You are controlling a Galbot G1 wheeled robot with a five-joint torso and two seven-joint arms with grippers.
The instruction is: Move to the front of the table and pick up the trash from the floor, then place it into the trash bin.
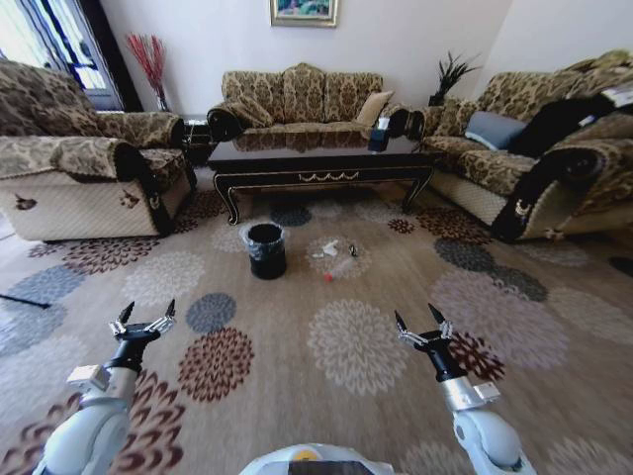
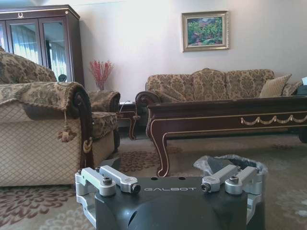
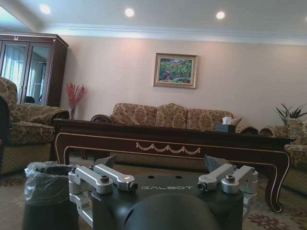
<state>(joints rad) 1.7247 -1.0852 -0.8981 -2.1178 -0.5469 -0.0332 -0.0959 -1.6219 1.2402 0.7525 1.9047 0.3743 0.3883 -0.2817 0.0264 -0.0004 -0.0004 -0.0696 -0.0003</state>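
The dark glossy table (image 1: pixel 326 168) stands at the back centre of the patterned carpet. In front of its left end is the round black trash bin (image 1: pixel 265 249) with a plastic liner over the rim. The trash lies to the bin's right on the carpet: crumpled white paper (image 1: pixel 329 249), a small dark item (image 1: pixel 353 251) and a tiny red bit (image 1: pixel 327 277). My left gripper (image 1: pixel 145 315) and right gripper (image 1: pixel 419 319) hover low in the foreground, both open and holding nothing, well short of the trash. The wrist views show the table (image 2: pixel 225 112) (image 3: pixel 168 141) and the bin (image 2: pixel 230 163) (image 3: pixel 45 191) ahead.
Patterned sofas ring the carpet: an armchair (image 1: pixel 79 168) on the left, a sofa (image 1: pixel 297 99) behind the table and another (image 1: pixel 534 158) on the right. A dark tissue box (image 1: pixel 378 139) sits on the table. Open carpet lies between me and the bin.
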